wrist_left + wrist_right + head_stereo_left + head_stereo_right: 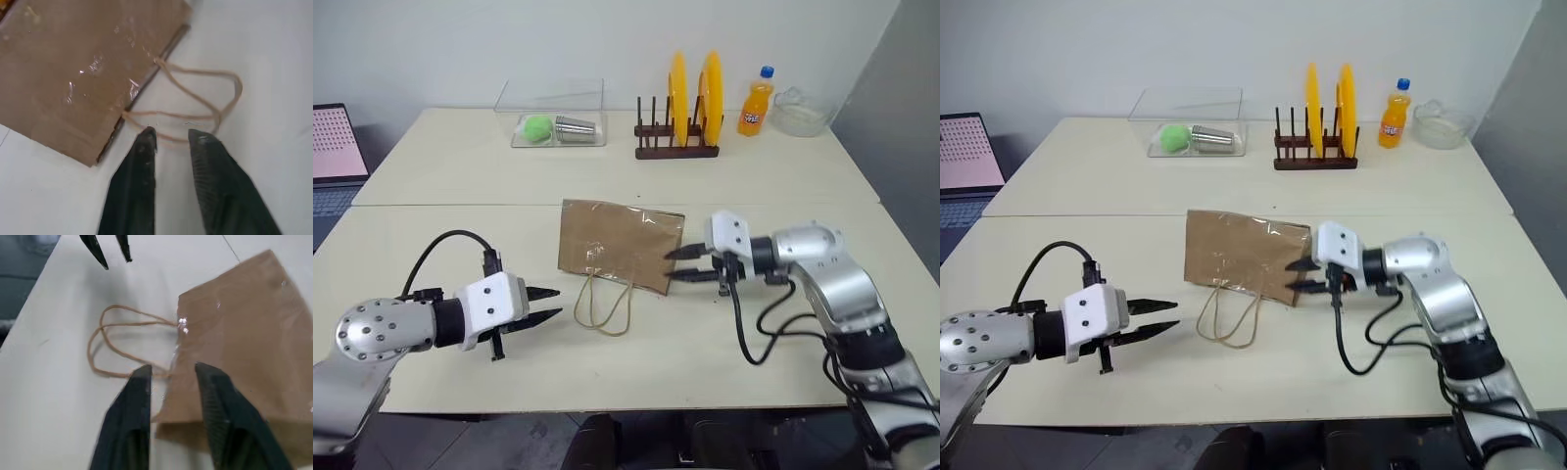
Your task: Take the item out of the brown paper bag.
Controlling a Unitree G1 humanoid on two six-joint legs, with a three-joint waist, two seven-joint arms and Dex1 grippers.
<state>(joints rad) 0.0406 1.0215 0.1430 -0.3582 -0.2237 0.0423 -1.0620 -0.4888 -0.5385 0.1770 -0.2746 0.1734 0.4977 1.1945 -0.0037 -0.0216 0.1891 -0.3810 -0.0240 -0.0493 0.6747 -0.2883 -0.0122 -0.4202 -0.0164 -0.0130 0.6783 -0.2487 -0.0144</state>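
Bag (622, 245) flat on table, contents hidden, both end effectors (546, 305) (679, 264) parted, empty.

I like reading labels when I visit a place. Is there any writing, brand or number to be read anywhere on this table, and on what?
Nothing can be read for certain.
Orange soda bottle: a dark label with pale marks, too small to read.
Brown paper bag: plain, no print on the side that shows.
Laptop screen: a pink grid of dots, no letters that can be made out.
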